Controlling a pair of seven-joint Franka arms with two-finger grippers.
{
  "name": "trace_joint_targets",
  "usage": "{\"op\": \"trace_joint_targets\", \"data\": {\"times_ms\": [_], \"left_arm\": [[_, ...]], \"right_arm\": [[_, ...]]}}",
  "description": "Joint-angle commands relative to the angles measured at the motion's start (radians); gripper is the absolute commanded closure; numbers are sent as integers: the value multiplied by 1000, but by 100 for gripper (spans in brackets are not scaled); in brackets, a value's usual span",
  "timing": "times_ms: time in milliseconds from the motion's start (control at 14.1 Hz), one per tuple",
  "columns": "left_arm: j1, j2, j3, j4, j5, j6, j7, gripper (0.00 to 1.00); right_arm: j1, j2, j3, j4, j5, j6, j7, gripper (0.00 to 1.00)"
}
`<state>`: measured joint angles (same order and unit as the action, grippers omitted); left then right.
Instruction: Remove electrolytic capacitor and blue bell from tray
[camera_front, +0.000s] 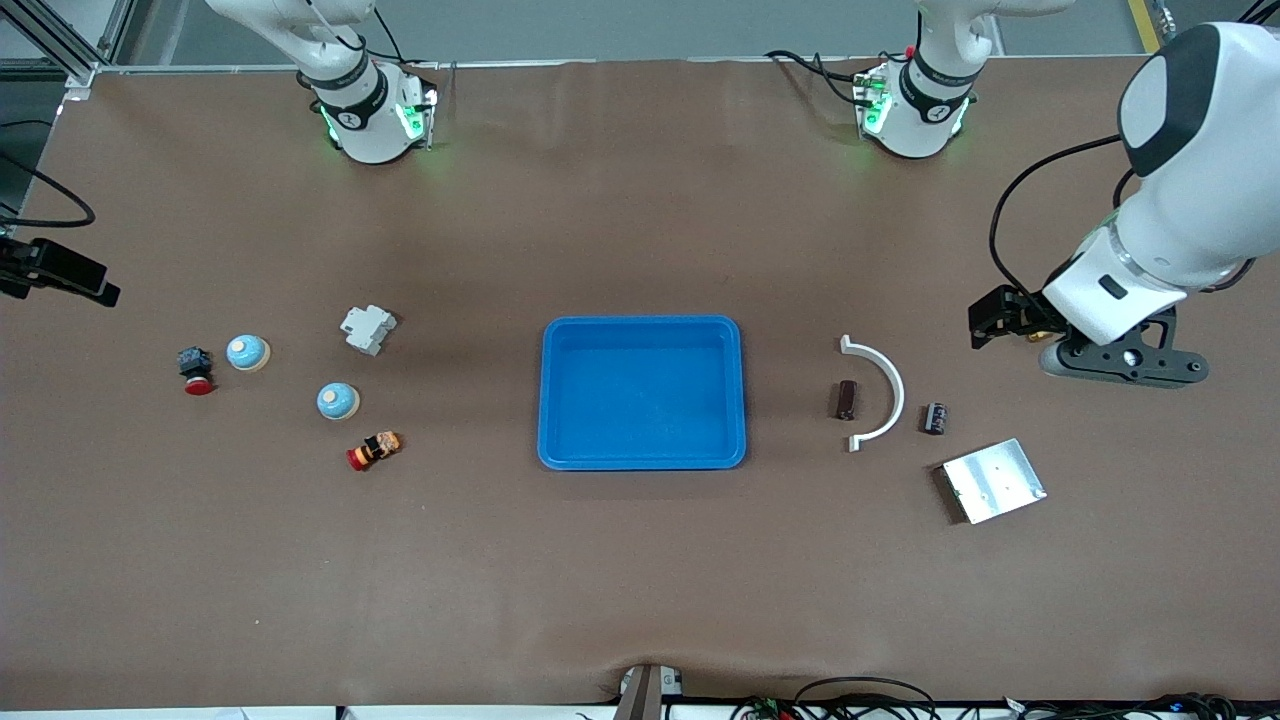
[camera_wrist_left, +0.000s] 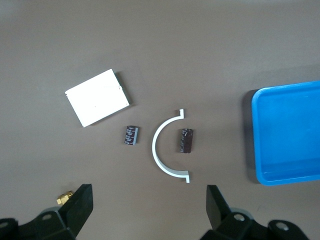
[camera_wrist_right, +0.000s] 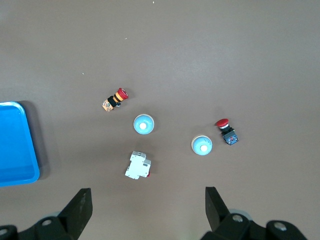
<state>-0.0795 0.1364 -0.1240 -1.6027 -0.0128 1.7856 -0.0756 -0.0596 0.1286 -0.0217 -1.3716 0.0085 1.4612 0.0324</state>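
Observation:
Two blue bells with cream buttons (camera_front: 247, 352) (camera_front: 338, 401) sit toward the right arm's end of the table; the right wrist view shows them too (camera_wrist_right: 202, 145) (camera_wrist_right: 143, 124). A brown capacitor (camera_front: 846, 399) (camera_wrist_left: 186, 140) lies inside a white arc bracket (camera_front: 884, 385). A black capacitor (camera_front: 934, 418) (camera_wrist_left: 131, 135) lies just outside the bracket. An empty blue tray (camera_front: 642, 322) is at mid-table. My left gripper (camera_front: 1003, 318) (camera_wrist_left: 148, 194) is open and empty, up in the air over the table beside the bracket. My right gripper (camera_wrist_right: 148, 196) is open and empty, high over the bells; the front view shows it at its left edge.
A white breaker (camera_front: 367, 329) and two red push buttons (camera_front: 196, 370) (camera_front: 374, 450) lie around the bells. A metal plate (camera_front: 993, 480) lies nearer the front camera than the black capacitor. My right gripper (camera_front: 55, 270) juts in at the front view's left edge.

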Motion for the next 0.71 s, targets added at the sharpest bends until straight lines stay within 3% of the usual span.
{"op": "trace_joint_targets", "data": {"times_ms": [0, 639], "left_arm": [[1, -6, -23, 26, -3, -23, -18, 0], [1, -58, -57, 27, 22, -64, -23, 0]], "right_arm": [[-2, -12, 6, 2, -4, -4, 4, 0], [-3, -9, 5, -35, 2, 56, 7, 0]]}}
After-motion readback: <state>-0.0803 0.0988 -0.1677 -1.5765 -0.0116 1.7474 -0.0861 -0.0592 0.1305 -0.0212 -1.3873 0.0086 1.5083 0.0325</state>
